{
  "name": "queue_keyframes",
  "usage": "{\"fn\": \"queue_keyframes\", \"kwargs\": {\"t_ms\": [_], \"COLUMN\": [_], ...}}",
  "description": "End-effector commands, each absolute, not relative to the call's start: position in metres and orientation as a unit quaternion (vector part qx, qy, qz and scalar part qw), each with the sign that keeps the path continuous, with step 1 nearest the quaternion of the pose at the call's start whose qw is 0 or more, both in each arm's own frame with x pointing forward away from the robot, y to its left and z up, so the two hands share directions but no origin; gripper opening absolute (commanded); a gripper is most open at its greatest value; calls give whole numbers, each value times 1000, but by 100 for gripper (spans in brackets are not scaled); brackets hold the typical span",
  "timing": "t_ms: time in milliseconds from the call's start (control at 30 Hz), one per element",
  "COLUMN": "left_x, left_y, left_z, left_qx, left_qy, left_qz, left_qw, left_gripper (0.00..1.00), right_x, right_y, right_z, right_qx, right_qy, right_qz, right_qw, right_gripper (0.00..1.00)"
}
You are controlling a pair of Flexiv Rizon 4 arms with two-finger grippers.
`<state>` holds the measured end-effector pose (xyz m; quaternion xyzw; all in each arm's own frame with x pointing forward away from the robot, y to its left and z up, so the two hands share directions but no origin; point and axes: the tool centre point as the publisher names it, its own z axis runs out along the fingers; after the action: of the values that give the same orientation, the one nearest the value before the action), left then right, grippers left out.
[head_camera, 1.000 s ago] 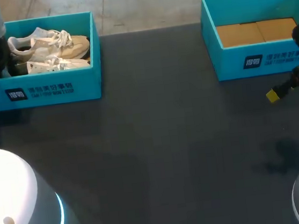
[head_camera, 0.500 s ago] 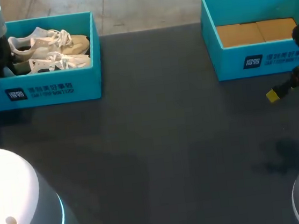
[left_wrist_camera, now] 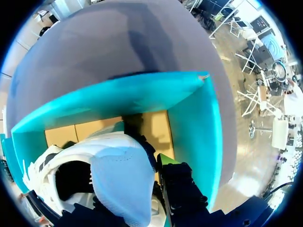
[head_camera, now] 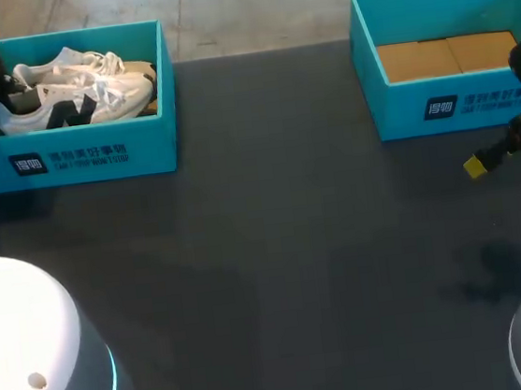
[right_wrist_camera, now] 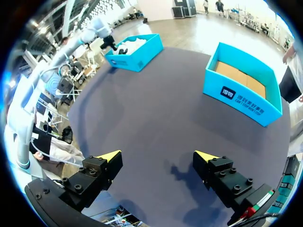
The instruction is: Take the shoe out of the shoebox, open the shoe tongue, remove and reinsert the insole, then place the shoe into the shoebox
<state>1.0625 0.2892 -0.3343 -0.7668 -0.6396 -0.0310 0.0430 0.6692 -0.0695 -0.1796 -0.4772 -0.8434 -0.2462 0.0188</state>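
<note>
Shoe (left_wrist_camera: pixel 116 175) pinched by the heel in my left end effector (head_camera: pixel 2 91), hanging low inside the left shoebox (left_wrist_camera: pixel 194 127).

My left wrist view shows one finger (left_wrist_camera: pixel 165 163) against the heel and cardboard floor below it. The other finger is hidden, so I judge the pinch rather than see it. A heel-only hold could let the toe sag and pivot, catch the box wall and drag the box. The head view adds what the wrist misses: the shoe is upright near the rim, with the second shoe (head_camera: pixel 85 62) just behind it, where the laces might snag. Across the counter (head_camera: pixel 295 247), my right end effector (right_wrist_camera: pixel 156 158) hovers with fingers spread, holding nothing, near the empty far shoebox (head_camera: pixel 438 104), too distant to steady anything.
</note>
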Motion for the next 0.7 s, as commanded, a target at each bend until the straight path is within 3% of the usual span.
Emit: {"fn": "queue_keyframes", "kwargs": {"t_ms": [33, 700], "left_x": [1056, 1061], "left_y": [289, 291], "left_z": [-310, -231], "left_qx": [-769, -781], "left_qy": [-637, -622], "left_qz": [-32, -30], "left_qw": [41, 47], "left_gripper": [0, 0], "right_x": [669, 669], "right_y": [-69, -69], "right_z": [-181, -181], "right_qx": [-478, -478], "right_qy": [-843, -843], "right_qz": [-246, -246], "right_qw": [18, 18], "right_gripper": [100, 100]}}
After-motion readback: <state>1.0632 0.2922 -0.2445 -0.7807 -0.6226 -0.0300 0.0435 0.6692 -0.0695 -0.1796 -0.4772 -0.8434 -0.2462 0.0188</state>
